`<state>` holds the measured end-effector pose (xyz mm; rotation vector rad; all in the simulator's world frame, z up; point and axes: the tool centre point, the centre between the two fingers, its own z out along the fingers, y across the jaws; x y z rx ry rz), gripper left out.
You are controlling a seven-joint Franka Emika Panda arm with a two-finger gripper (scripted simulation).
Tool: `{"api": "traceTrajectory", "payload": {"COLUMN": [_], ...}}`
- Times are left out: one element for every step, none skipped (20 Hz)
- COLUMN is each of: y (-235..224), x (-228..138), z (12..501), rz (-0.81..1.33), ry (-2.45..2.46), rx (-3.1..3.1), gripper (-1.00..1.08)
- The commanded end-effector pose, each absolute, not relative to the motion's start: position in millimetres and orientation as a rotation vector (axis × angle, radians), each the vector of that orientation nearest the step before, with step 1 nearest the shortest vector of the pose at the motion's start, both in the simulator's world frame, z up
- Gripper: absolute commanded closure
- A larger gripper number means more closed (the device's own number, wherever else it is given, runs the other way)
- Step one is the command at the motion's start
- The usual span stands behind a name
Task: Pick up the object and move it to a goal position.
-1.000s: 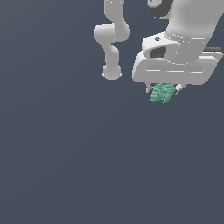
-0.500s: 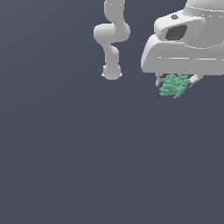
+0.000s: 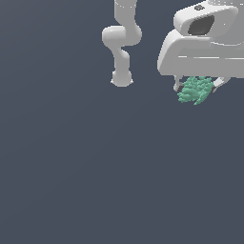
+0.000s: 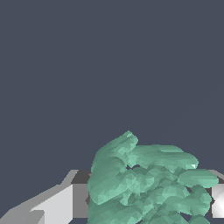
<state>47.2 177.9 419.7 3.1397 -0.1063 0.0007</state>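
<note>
A: Exterior view first: where is the object point(image 3: 195, 89)?

B: High on the exterior view's right, a knobbly teal-green clump tucked under the broad white body of the gripper point(image 3: 197, 88). A finger point(image 3: 177, 85) shows at its left edge and another at its right, so the clump sits between them.

A: So the tool is pinching it?

B: That is my reading. The fingers stand close on either side of the clump with no gap visible, pressed in on it. The wrist view agrees: the object point(image 4: 146, 181) fills the space in front of the camera, with a pale finger point(image 4: 59, 204) at one side and a sliver of another at the opposite side.

A: How far along is the task, then?

B: The pick-up looks done, since the clump hangs with the gripper and nothing is seen beneath it. The floor point(image 3: 95, 181) is one flat dark grey, so I cannot tell how high it is. What remains is the carry to the goal, and no goal marker shows in either view.

A: Anything else around?

B: Only the arm's base column point(image 3: 122, 43), off to the left of the gripper, well apart from the object.
</note>
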Motion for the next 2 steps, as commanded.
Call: {"api": "traceTrajectory", "payload": {"y": [178.1, 178.1], "x": [47.8, 47.8], "z": [420.5, 420.4], "rz": [0.001, 0.001], "ry": [-0.106, -0.106], "rx": [3.140, 3.140], "gripper": [1.08, 1.08]}}
